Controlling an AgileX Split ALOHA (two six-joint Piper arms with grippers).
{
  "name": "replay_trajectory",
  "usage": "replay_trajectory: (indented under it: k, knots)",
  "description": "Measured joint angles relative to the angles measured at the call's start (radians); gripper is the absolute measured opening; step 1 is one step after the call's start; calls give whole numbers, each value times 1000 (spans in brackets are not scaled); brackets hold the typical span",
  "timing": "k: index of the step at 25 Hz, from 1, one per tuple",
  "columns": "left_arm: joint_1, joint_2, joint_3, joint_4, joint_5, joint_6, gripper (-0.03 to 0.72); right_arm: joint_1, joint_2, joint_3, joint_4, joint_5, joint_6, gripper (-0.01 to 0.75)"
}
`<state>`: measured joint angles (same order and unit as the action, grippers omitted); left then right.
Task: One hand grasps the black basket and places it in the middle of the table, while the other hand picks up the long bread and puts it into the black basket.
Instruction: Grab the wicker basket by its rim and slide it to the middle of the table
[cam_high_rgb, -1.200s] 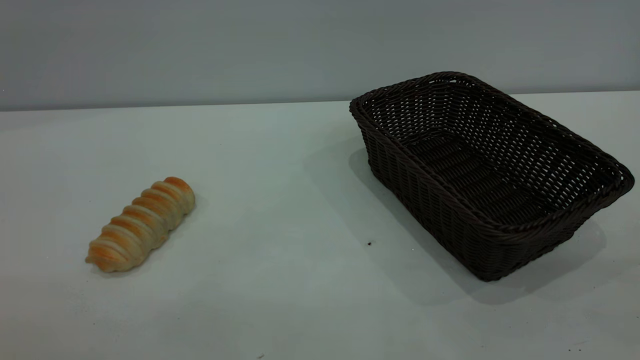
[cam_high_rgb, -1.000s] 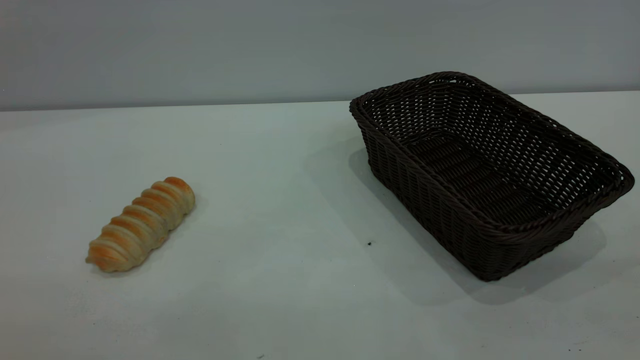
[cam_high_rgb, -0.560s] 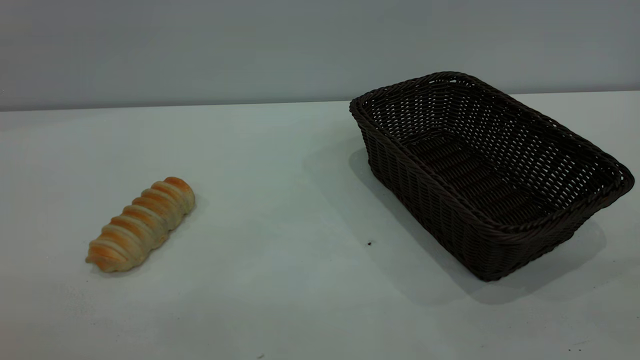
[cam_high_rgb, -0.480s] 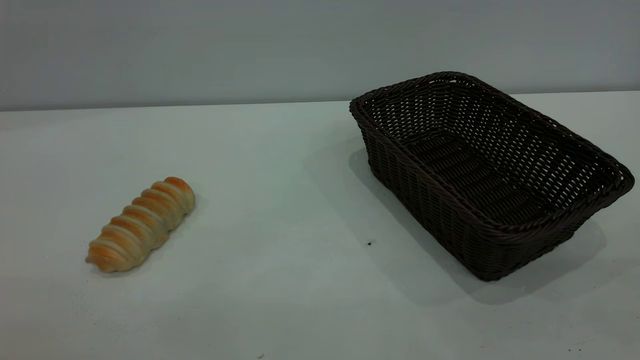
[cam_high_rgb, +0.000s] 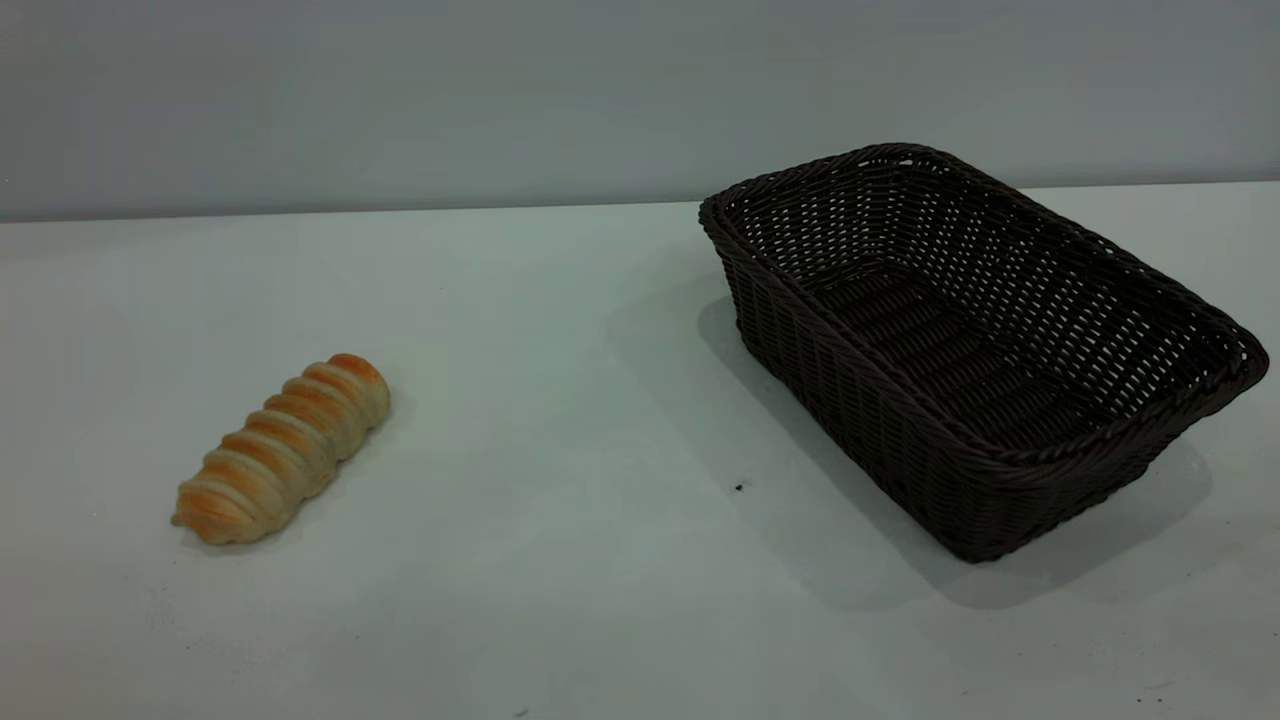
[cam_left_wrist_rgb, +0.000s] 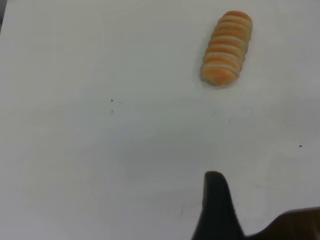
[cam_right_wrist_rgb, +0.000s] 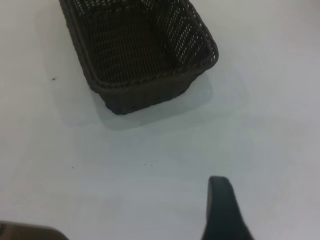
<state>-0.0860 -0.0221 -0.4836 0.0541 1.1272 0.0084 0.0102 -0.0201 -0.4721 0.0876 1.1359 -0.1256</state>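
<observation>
The long bread (cam_high_rgb: 280, 450), golden-orange with cream spiral ridges, lies on the table (cam_high_rgb: 560, 400) at the left. The black basket (cam_high_rgb: 850, 410) stands empty at the right, turned at an angle. Neither gripper shows in the exterior view. In the left wrist view the left gripper (cam_left_wrist_rgb: 252, 217) is open and empty above bare table, well short of the bread (cam_left_wrist_rgb: 226, 47). In the right wrist view the right gripper (cam_right_wrist_rgb: 142, 222) is open and empty above bare table, apart from the basket (cam_right_wrist_rgb: 145, 97).
A grey wall runs behind the table's far edge (cam_high_rgb: 400, 210). A small dark speck (cam_high_rgb: 739, 487) lies on the table in front of the basket. A wide stretch of bare table lies between the bread and the basket.
</observation>
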Motion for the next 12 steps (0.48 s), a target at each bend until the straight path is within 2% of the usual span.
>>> replay_trajectory:
  k: [7, 9, 12]
  knots:
    - [0, 14, -15, 0, 0, -2, 551, 0, 8, -10, 17, -7, 20, 483]
    - [0, 75, -49, 0, -6, -8, 551, 0, 60, -25, 42, -29, 30, 487]
    - [0, 218, -113, 0, -73, -8, 551, 0, 197, -48, 84, -90, 37, 514]
